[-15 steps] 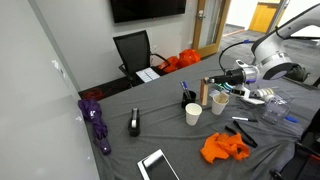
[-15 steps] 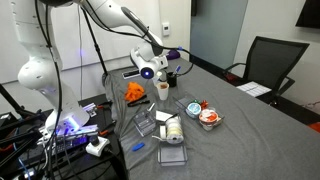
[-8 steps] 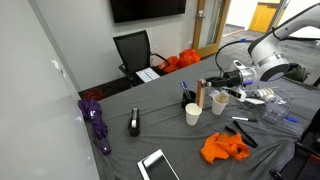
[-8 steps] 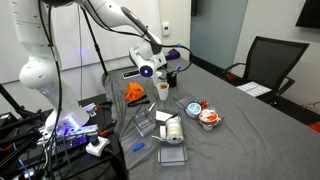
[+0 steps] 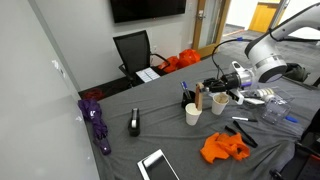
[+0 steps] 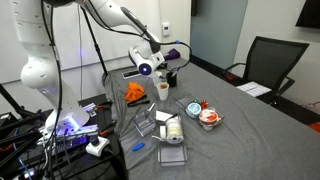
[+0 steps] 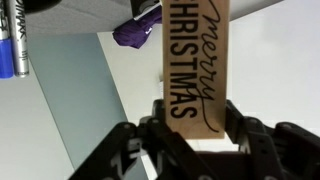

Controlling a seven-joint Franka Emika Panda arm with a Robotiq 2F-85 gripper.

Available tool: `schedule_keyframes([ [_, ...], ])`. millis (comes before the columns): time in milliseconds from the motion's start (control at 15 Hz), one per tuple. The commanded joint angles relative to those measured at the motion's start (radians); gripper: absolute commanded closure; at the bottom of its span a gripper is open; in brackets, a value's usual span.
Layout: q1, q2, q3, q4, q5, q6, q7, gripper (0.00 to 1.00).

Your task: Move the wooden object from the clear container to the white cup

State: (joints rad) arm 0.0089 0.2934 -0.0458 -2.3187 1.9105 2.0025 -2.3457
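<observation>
My gripper (image 5: 203, 90) is shut on the wooden object (image 5: 198, 98), a tan slat printed "merry CHRISTMAS". It hangs upright in the air, just above and behind the white cup (image 5: 193, 114). The clear container (image 5: 220, 103) stands to the right of the slat, below my wrist. In the wrist view the wooden object (image 7: 195, 58) fills the middle, clamped between the two black fingers of my gripper (image 7: 195, 112). In an exterior view my gripper (image 6: 165, 72) hovers over the white cup (image 6: 161, 90); the clear container is visible there.
A black pen cup (image 5: 187, 98) with markers stands right behind the white cup. An orange cloth (image 5: 222, 148) lies in front, a purple umbrella (image 5: 96, 120) and a tape dispenser (image 5: 134, 123) to the left. Clear boxes (image 6: 172, 155) and a bowl (image 6: 208, 116) lie nearby.
My gripper has carried the wooden object left and slightly down, away from the clear container and toward the white cup. Nothing else moved.
</observation>
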Motion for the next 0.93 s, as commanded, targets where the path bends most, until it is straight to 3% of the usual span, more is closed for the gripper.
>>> schedule_keyframes([
  [0, 0.020, -0.018, -0.002, -0.017, 0.038, 0.038, -0.087, 0.69],
  [867, 0.059, 0.029, 0.001, 0.016, 0.122, 0.151, -0.205, 0.69],
])
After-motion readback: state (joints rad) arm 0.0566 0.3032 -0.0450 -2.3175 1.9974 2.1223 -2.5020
